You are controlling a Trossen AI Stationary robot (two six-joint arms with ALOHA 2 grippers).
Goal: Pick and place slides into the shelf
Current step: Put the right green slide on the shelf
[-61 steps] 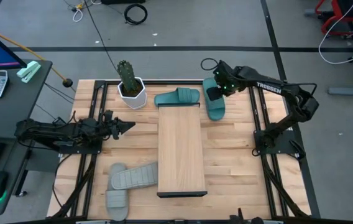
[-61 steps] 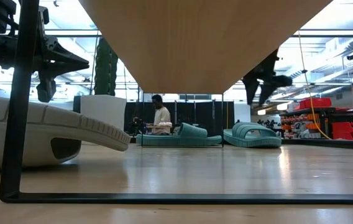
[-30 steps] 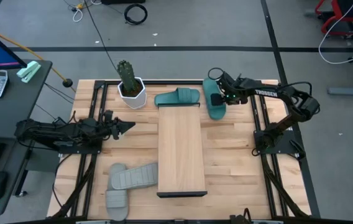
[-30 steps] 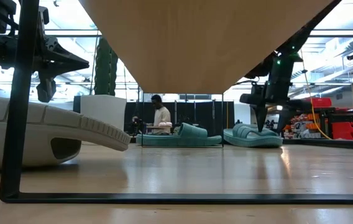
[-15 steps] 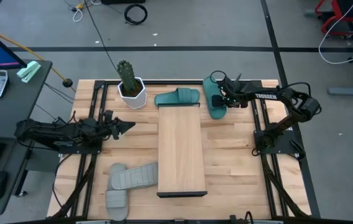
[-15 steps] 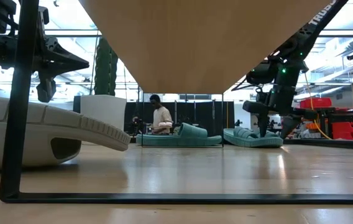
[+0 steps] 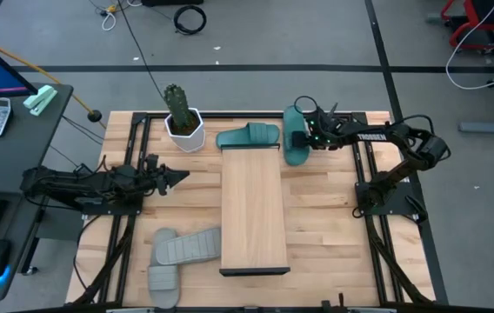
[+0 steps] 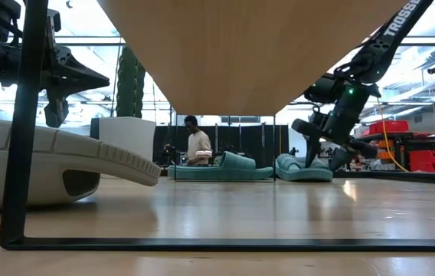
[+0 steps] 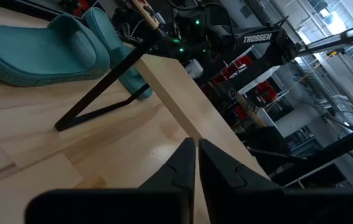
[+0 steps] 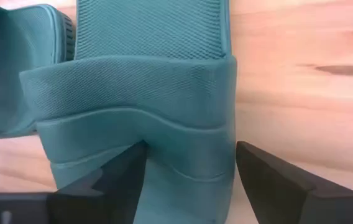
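A: Looking at the teal slide (image 7: 297, 139) by the desk's (image 7: 325, 226) far edge, right of the shelf (image 7: 252, 209) – you've got the right end effector (image 7: 309, 139) down on it, fingers spread wide, one over the ribbed strap (image 10: 139, 93), the other just past the slide's right edge. In the right wrist view both fingers (image 10: 108, 177) straddle the slide's right edge; can't tell whether they touch it yet.

B: And the slide itself, on the desk or up?

A: Low view shows it resting on the wood w/ the end effector angled onto it. Second teal slide (image 7: 248, 137) lies just beside it, crosswise at the shelf's far end, touching or nearly so – can't tell which.

B: Grey ones?

A: Two grey slides near the front left corner: one (image 7: 186, 247) lies against the shelf's left side, the other (image 7: 163, 283) is at the desk's front edge, just beside the first. Shelf top is bare pale wood, running front to back mid-desk.

B: Your left arm?

A: Left end effector (image 7: 174, 176) hovers left of the shelf, fingers pressed together, holding nothing. White pot w/ a cactus (image 7: 182, 117) stands at the far edge, left of the teal slides. A person (image 8: 197, 144) shows in the room beyond.
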